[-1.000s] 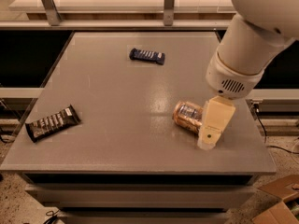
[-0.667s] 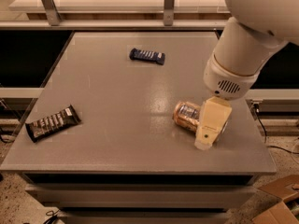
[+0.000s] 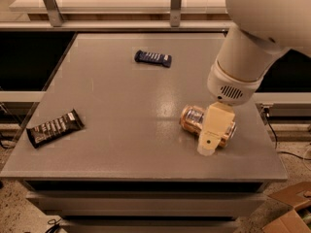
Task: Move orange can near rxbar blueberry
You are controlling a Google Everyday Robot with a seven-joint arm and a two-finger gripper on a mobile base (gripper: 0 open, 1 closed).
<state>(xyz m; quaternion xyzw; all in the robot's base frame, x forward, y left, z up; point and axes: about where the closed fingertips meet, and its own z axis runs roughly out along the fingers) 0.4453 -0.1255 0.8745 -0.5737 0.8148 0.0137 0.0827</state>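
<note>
- The orange can (image 3: 193, 118) is seen lying on its side on the desk (image 3: 121, 101), towards the right part of the front half, with its silver end turned to the left.
- The rxbar blueberry (image 3: 153, 58) is found flat in the far middle of the desk, well apart from the can. A broad stretch of bare grey surface lies between the two.
- The gripper (image 3: 213, 136) is being lowered towards the can from above. Its cream-coloured front part is seen across the middle of the can, and its tip is still well above the desk.
- The jaws are not yet pinching the can, but whether they are spread or pressed together cannot be told, since the far side of the can is covered by the gripper and the wide white arm (image 3: 245, 64).
- It is judged that the approach to the can is still being made, while the carrying itself is not yet done. The can rests on the desk and is nowhere near the blue bar.
- What is left, by this reading, is a firm hold to be secured, the can to be taken back and to the left, and the can to be set down just beside the blue bar.
- A larger black-brown bar (image 3: 54, 127) is seen at the front left edge. It is no part of the task and is well away from the path to be taken.
</note>
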